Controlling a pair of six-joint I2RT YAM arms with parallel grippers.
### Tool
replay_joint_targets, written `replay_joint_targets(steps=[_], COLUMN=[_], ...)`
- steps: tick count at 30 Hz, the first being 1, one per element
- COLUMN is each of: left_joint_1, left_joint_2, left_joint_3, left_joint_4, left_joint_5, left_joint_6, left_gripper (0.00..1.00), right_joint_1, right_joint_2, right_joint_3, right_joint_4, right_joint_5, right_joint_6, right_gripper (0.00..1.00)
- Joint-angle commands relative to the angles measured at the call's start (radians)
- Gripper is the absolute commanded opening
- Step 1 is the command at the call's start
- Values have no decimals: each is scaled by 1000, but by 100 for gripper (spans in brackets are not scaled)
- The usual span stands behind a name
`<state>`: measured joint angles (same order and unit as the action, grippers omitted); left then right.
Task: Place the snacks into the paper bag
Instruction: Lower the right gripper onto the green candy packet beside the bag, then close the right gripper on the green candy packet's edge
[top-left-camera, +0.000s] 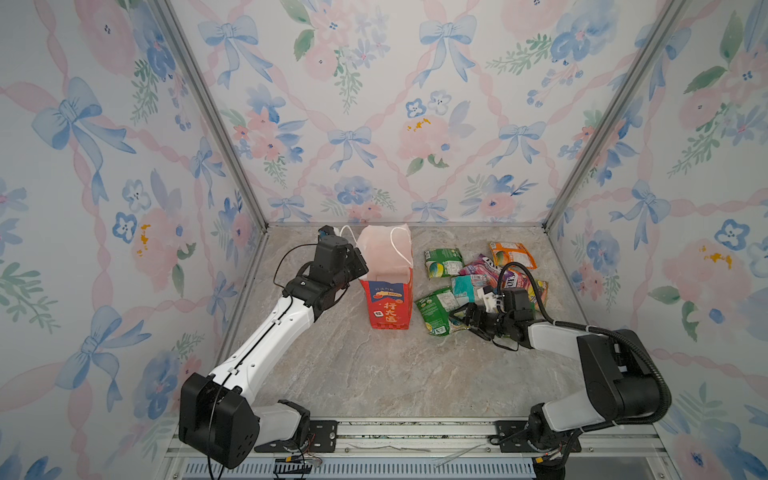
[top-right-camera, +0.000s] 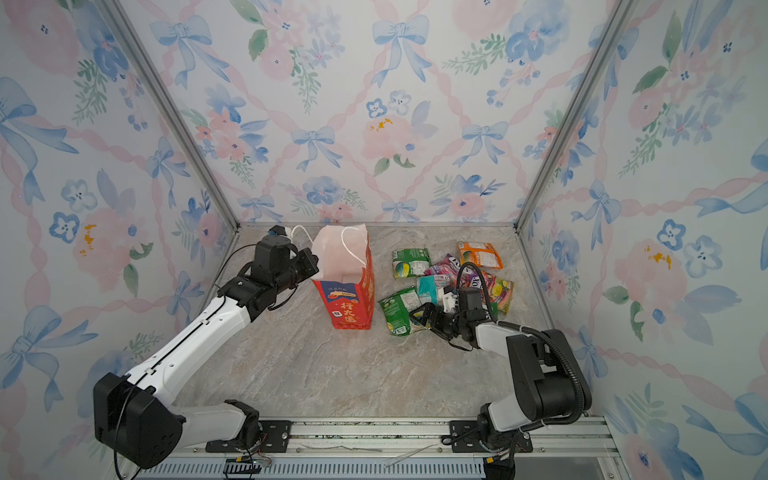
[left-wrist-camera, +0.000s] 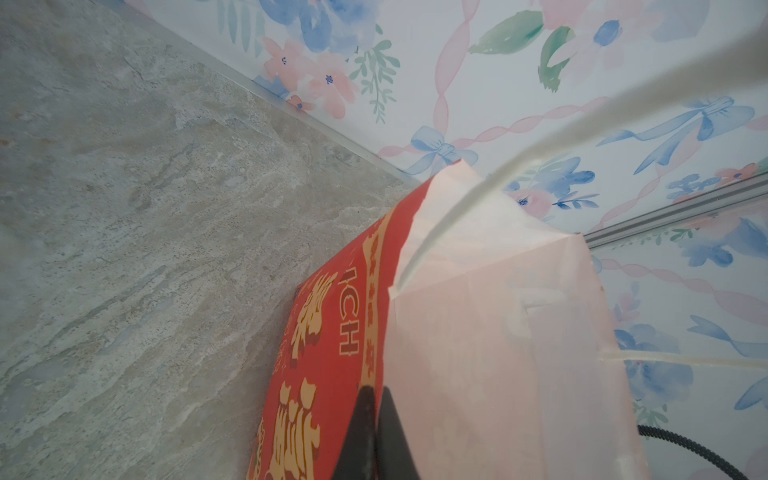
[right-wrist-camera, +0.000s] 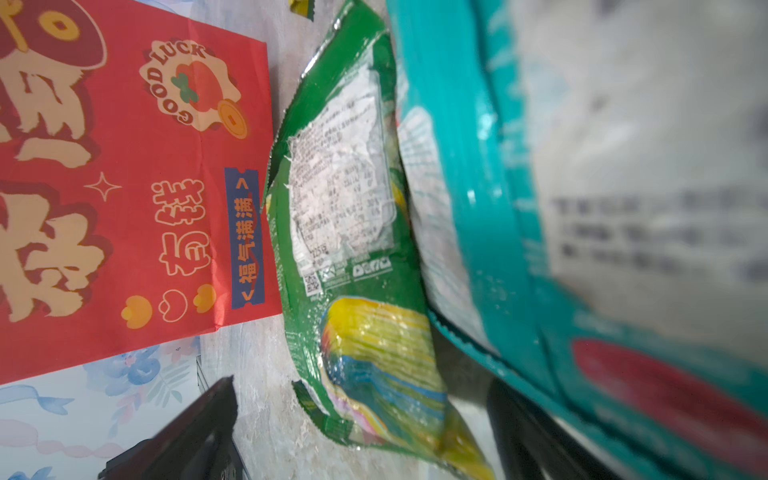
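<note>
The right tool (top-left-camera: 464, 323) stands wide open and empty, low over the surface (top-left-camera: 374, 374) and aimed at the green packet (top-left-camera: 435, 309). This packet lies flat, just beside the paper bag (top-left-camera: 388, 305). It is judged light, crinkly and slippery, and it yields under pressure; take hold at a crimped edge or corner. The bag stands upright with its mouth open. Its thin paper should tip easily. The left tool (top-left-camera: 360, 266) is clamped on the bag's rim wall. The other snacks (top-left-camera: 482, 266) lie clustered farther back, some overlapping.
</note>
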<state>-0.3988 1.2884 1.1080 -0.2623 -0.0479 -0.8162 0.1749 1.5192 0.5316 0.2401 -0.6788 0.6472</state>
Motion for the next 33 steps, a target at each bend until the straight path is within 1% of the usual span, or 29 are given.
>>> replay_joint_targets(steps=[1, 3, 6, 12, 22, 28, 33], left_joint_1=[-3, -3, -5, -8, -8, -8, -8], left_joint_2=[-6, -5, -3, 1, -4, -4, -8], left_joint_3=[-16, -17, -18, -18, -23, -27, -28], left_joint_4=[-7, -6, -7, -7, -6, -6, -6], left_joint_5=[2, 2, 3, 5, 2, 2, 0], left_joint_6=[-4, -6, -10, -9, -5, -5, -3], left_gripper=[0, 0, 0, 0, 0, 0, 0], right_joint_1=[12, 15, 28, 63, 100, 104, 104], right_joint_2=[43, 62, 94, 129, 126, 124, 106], right_joint_3=[-41, -54, -70, -77, -63, -48, -35], right_joint_4=[94, 146, 214, 274, 257, 227, 191], right_joint_5=[13, 15, 15, 23, 31, 30, 36], right_joint_6=[64, 89, 126, 164, 166, 155, 143], right_gripper=[97, 97, 100, 94, 87, 80, 71])
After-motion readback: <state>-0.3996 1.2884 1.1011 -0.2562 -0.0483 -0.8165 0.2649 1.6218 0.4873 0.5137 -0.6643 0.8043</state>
